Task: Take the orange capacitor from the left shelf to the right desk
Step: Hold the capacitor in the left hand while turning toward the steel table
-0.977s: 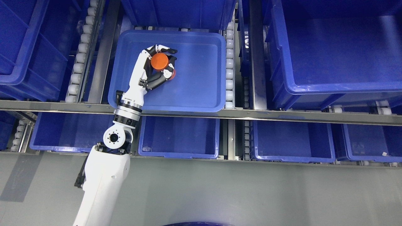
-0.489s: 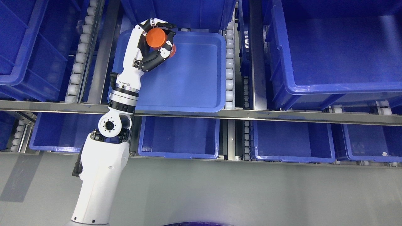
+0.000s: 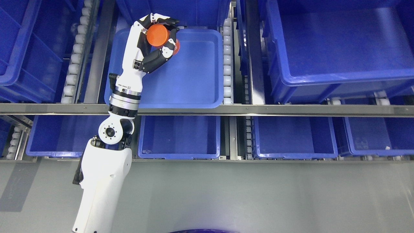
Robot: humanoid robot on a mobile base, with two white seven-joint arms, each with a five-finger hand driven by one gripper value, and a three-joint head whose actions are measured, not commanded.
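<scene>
1. Orange capacitor [image 3: 158, 35] sitting clasped in the left hand [image 3: 155, 42], flat round end facing the camera.
2. Being gripped by curled black-and-white fingers [image 3: 157, 59] from below and by fingertips [image 3: 168, 21] hooking over the top; hand clenched around the capacitor, nothing loose.
3. Hovering over the far-left corner of the shallow blue tray [image 3: 194, 77], overlapping that tray's back rim.
4. Showing a second patch of orange [image 3: 177, 46] just right of the capacitor, behind the fingers; impossible to tell whether part of the same piece or a separate one.
5. Reaching in from below the tray: white forearm [image 3: 131, 69] lying over the tray's left edge, silver wrist ring [image 3: 124, 101] crossing the grey shelf rail [image 3: 291, 110] at the tray's near side, round elbow joint [image 3: 110, 132] and white upper arm [image 3: 100, 191] extending toward the grey floor [image 3: 258, 197].
6. Flanking the tray: white roller tracks [image 3: 227, 64] along its right side and more rollers [image 3: 73, 58] beyond its left side.
7. Sitting right of the tray: a large deep blue bin [image 3: 339, 45].
8. Lying under the tray, one level down: a row of blue bins [image 3: 179, 136].
</scene>
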